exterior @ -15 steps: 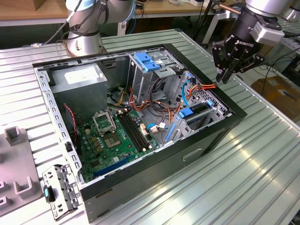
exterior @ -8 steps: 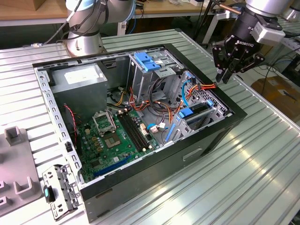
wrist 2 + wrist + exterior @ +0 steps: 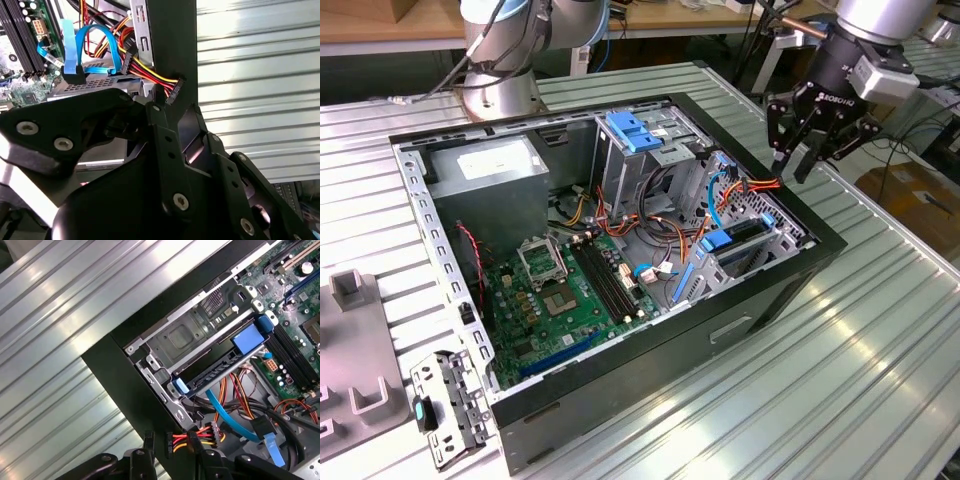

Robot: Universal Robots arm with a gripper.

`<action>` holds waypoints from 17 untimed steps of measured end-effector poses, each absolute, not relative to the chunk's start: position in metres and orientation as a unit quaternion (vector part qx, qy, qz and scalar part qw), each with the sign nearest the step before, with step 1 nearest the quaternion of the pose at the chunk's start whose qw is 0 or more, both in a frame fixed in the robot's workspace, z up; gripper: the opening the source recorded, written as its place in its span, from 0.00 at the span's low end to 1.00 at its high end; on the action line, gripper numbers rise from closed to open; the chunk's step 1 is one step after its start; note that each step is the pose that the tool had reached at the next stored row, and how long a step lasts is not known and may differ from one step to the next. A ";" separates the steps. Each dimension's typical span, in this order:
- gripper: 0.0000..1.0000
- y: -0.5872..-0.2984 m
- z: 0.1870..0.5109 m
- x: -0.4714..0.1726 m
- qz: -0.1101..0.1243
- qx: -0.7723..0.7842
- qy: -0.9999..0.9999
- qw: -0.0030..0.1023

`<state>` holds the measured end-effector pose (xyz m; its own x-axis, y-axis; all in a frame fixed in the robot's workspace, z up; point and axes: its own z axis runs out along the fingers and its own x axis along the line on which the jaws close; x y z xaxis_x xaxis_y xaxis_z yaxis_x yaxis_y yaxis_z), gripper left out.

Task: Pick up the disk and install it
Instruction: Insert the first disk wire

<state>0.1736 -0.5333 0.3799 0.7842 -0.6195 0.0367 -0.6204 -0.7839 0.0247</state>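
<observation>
Exterior view: end effector (image 3: 800, 160) hangs open, empty, over the case (image 3: 825, 240) rim at the exterior view's right; lowering, it could snag the cables (image 3: 758, 184) by the cage (image 3: 760, 238).

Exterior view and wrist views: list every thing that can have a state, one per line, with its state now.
Computer case: lying on its side, side panel off.
Gripper: open, holding nothing, above the case's edge.
Disk: slotted in the drive cage, as far as the wrist view shows.
Power plug: unplugged, resting on the case's rim.
</observation>
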 end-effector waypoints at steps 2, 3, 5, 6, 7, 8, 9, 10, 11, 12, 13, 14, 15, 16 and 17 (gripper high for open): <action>0.39 -0.533 0.378 0.175 0.013 0.942 -0.336 0.018; 0.39 -0.533 0.376 0.176 0.013 0.940 -0.340 0.018; 0.39 -0.531 0.373 0.176 0.013 0.939 -0.342 0.018; 0.39 -0.530 0.371 0.177 0.013 0.939 -0.343 0.018; 0.39 -0.529 0.370 0.177 0.013 0.939 -0.344 0.018; 0.39 -0.528 0.367 0.177 0.013 0.938 -0.345 0.018; 0.39 -0.527 0.365 0.177 0.013 0.938 -0.345 0.018; 0.39 -0.527 0.364 0.178 0.013 0.938 -0.346 0.018; 0.38 -0.527 0.364 0.178 0.013 0.938 -0.346 0.018; 0.31 -0.527 0.365 0.178 0.013 0.938 -0.346 0.018; 0.24 -0.527 0.369 0.178 0.013 0.938 -0.346 0.018; 0.18 -0.527 0.376 0.178 0.013 0.938 -0.346 0.018; 0.16 -0.527 0.377 0.178 0.013 0.938 -0.346 0.018; 0.16 -0.527 0.377 0.178 0.013 0.938 -0.346 0.018; 0.16 -0.527 0.377 0.178 0.013 0.938 -0.346 0.018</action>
<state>0.1784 -0.5265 0.3767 0.7605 -0.6483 0.0367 -0.6493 -0.7601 0.0248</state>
